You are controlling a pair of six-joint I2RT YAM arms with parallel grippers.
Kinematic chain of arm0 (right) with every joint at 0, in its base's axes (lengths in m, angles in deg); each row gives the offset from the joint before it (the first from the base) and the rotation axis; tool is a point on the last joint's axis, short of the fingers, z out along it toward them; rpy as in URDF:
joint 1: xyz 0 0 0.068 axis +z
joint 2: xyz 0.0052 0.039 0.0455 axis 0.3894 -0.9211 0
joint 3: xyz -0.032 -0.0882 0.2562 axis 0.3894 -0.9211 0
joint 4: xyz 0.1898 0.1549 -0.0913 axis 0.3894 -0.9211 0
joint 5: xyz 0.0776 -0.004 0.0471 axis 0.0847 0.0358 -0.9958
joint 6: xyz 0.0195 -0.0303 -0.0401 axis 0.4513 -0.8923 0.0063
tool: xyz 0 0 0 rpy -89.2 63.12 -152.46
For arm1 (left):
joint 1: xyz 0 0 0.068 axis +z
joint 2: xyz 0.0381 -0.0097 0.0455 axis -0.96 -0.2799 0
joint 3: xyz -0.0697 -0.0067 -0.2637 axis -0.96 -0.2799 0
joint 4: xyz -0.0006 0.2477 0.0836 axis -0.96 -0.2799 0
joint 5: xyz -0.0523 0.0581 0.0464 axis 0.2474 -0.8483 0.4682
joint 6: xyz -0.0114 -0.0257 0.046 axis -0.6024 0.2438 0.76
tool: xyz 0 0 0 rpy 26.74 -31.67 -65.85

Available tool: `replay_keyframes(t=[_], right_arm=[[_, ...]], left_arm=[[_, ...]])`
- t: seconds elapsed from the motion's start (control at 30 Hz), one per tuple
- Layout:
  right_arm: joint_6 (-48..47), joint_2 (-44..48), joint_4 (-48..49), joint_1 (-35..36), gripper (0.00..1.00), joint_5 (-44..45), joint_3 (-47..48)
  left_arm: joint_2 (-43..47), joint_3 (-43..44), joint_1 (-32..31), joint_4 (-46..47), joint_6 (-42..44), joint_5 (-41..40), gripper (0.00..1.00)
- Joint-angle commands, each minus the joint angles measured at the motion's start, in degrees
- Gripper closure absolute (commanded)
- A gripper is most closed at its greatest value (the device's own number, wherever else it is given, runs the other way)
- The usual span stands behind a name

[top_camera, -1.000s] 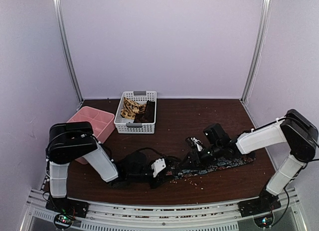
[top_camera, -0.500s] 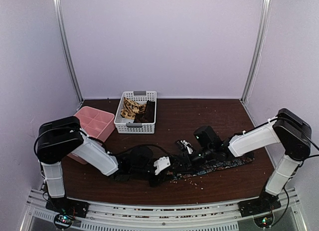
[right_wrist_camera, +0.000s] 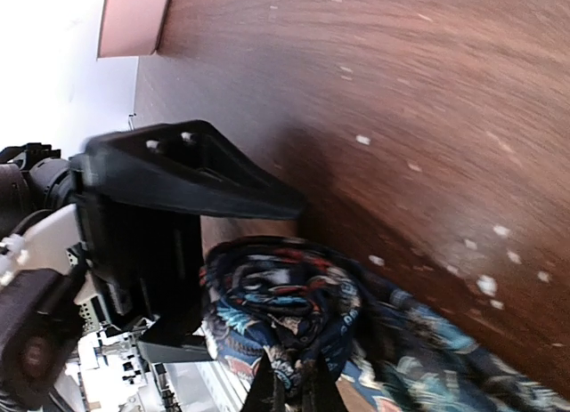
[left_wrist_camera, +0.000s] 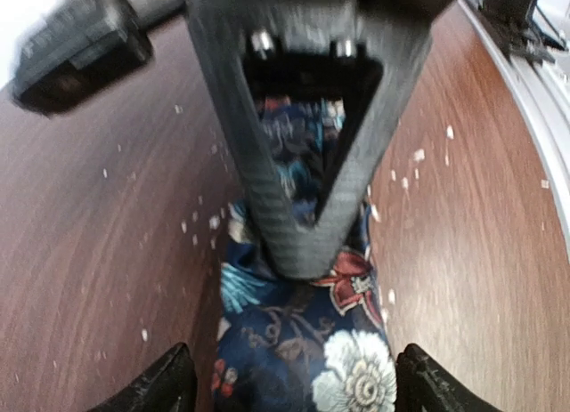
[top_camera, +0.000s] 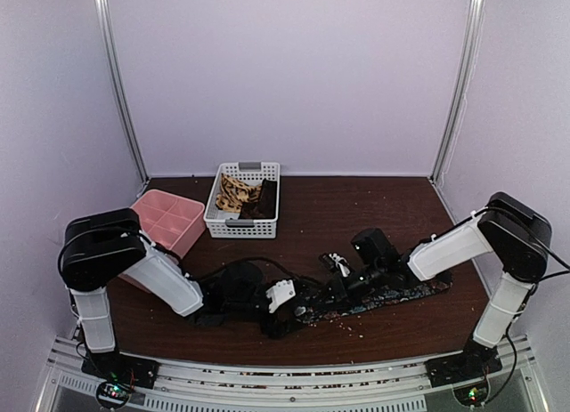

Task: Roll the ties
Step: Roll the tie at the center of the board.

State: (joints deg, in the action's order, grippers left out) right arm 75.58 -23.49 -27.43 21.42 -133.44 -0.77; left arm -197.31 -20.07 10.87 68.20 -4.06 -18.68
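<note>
Floral tie is pinched by the right hand, left hand wide; basket holds two ties.

Floral tie: dark navy cloth with blue, red and white flowers, lying along the near part of the table. Its left end is wound into a loose roll; the remainder runs flat to the right. My right gripper pinches the cloth at the roll, which sits between my left gripper's spread fingers. Tan patterned tie and plain dark brown tie: bunched side by side in the basket, tan on the left.
</note>
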Motion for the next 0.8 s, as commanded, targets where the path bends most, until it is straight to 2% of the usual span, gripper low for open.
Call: replay_keyframes(t=[0.0, 0.3, 0.37, 0.5, 0.63, 0.77], right_arm=[[-1.0, -2.4, 0.1, -2.3, 1.00, 0.4, -3.1], [-7.0, -4.6, -3.4, -4.7, 1.00, 2.4, -4.5], [-6.8, -5.2, -2.8, -4.7, 1.00, 2.3, -4.5], [-6.0, -4.4, -1.6, -4.7, 1.00, 2.3, -5.0], [-6.1, -1.2, -3.7, -4.7, 0.81, 2.4, -4.8], [-7.2, 4.4, -8.1, -4.7, 0.56, 3.0, -3.5]], left_arm=[[-5.0, 1.9, -1.1, 12.4, -1.0, 0.2, 0.19], [-16.2, 2.9, -1.6, 29.6, -5.1, -3.9, 0.21], [-17.5, 3.9, -1.6, 29.0, -5.6, -3.4, 0.28], [-17.2, 4.4, -1.6, 25.6, -6.1, -2.3, 0.50], [-12.6, 3.1, -1.6, 16.5, -4.3, -1.0, 0.65], [-7.6, 2.5, -1.6, 4.4, -0.1, -0.2, 0.71]])
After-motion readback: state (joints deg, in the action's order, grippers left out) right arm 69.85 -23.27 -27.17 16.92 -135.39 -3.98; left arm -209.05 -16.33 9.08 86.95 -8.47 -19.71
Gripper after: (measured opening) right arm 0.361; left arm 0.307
